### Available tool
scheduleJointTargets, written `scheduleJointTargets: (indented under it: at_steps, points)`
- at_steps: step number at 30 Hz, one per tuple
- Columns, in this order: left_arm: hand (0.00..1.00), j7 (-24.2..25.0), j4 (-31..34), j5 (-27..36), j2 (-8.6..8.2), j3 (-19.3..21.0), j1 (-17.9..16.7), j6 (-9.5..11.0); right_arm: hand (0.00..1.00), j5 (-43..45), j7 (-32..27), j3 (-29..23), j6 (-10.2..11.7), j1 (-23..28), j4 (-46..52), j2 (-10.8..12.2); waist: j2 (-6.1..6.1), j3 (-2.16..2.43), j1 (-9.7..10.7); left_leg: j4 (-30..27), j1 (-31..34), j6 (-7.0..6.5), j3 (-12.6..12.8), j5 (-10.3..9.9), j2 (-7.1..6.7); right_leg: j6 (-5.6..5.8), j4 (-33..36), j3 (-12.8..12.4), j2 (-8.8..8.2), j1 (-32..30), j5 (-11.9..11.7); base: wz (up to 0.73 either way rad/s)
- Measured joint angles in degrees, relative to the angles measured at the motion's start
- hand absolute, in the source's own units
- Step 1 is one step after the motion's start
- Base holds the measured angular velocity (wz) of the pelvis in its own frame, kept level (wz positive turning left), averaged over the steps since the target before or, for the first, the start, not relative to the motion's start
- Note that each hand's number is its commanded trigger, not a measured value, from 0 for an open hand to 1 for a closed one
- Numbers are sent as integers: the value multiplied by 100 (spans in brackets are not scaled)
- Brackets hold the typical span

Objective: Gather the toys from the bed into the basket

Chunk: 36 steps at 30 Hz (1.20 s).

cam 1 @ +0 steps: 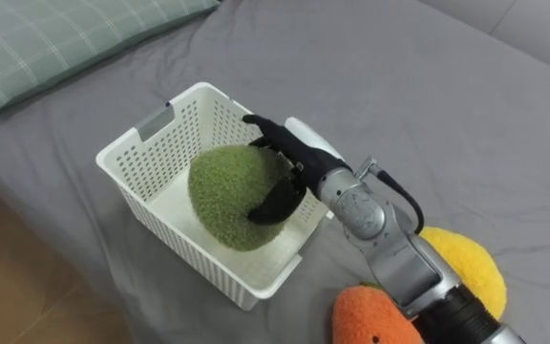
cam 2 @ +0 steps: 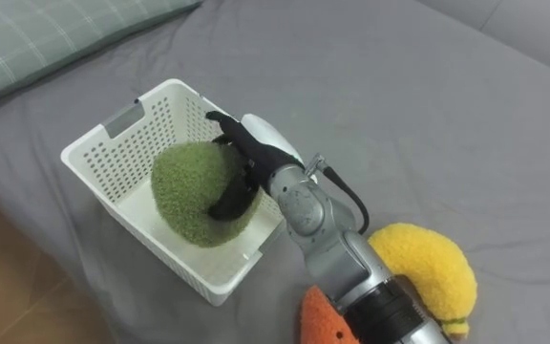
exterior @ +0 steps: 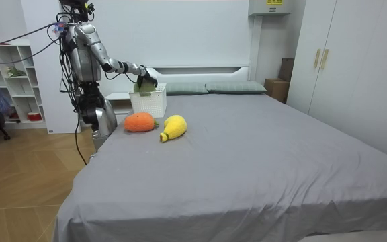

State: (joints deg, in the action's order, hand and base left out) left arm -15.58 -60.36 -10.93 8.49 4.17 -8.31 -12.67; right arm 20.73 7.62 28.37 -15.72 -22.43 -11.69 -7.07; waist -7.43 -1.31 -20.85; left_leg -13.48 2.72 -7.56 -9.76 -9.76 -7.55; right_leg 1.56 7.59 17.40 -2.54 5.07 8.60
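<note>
Right hand (cam 1: 292, 158) opening round the green toy (cam 1: 227, 196), thumb across its side and fingers over its top, letting it go inside the white basket (cam 1: 175, 253) against the wall nearest the arm. The toy is a round, nubbly plush dome with no marked long axis. Whether it rests on the basket floor cannot be told. Release appears to be the step in hand. Outside the basket, on the arm's side, the orange toy (cam 1: 370, 320) and yellow toy (cam 1: 471, 268) lie on the bed (cam 1: 399, 86), back along the forearm.
</note>
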Motion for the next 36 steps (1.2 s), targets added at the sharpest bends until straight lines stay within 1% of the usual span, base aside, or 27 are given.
scheduleJointTargets:
  at_steps: [13,20,22,25,26,27,28,30,32,33,34,35,36]
  points:
    - [0,13,0,0,0,0,0,0,0,0,-66,-36,38,-2,1,1,-9,6,10,-5,1,0,-1,0,-1,0,1,1,2,0,0,0]
    - [0,-4,-3,8,-3,-101,-41,13,0,-11,-180,-119,148,-6,1,-4,-3,2,37,-8,-3,-1,1,1,0,0,2,-4,1,1,0,0]
    - [0,-9,-2,9,-8,-101,-56,20,0,-21,-227,-177,193,-5,4,-3,4,-1,89,-13,6,-1,-1,1,-1,0,2,-8,3,-1,0,2]
    - [0,-9,0,0,-4,-88,-141,21,0,-144,-357,-407,201,-3,222,-4,30,-8,216,0,24,-3,-14,2,-9,0,6,-14,0,-12,0,1]
    - [0,-10,2,-2,-2,-82,-166,21,0,-192,-431,-531,206,-2,321,-10,42,-6,293,-5,24,-3,-13,2,-10,0,6,-22,-1,-15,0,0]
    - [0,-9,3,-4,-14,-45,-189,20,0,-238,-515,-674,271,-2,378,-25,60,0,342,-14,23,-11,-10,7,-10,0,6,-38,-2,-18,-1,0]
    - [0,-9,3,-7,-18,-31,-195,20,0,-260,-554,-750,317,-2,382,-39,68,3,348,-15,19,-13,-3,10,-10,0,6,-48,-3,-19,-1,-4]
    - [0,-23,3,-6,-26,-12,-213,19,0,-310,-715,-966,390,2,386,-119,117,17,415,-4,-13,-20,22,13,-9,2,6,-200,0,-11,-2,-6]
    - [0,-72,3,-7,-26,9,-224,21,0,-310,-822,-1012,424,2,386,-218,133,28,484,7,-30,-23,38,16,-10,2,7,-285,4,-7,-2,-4]
    - [0,-123,20,-8,-27,17,-236,21,0,-310,-851,-1071,461,9,386,-251,123,46,543,5,-36,-24,43,16,-9,2,7,-309,4,-4,-2,-4]
    - [0,-141,34,-12,-26,21,-240,26,0,-311,-883,-1117,480,22,385,-260,126,47,578,4,-40,-23,43,17,-9,2,7,-308,4,2,-2,0]
    - [0,-174,49,-10,-25,23,-246,55,0,-367,-985,-1214,534,75,385,-279,135,51,650,1,-56,-24,50,18,-7,2,6,-310,0,19,-2,-3]
    - [0,-177,57,2,-25,24,-245,81,0,-491,-1095,-1293,612,171,380,-317,142,51,670,4,-94,-26,83,19,-2,4,4,-337,-2,50,-1,-6]
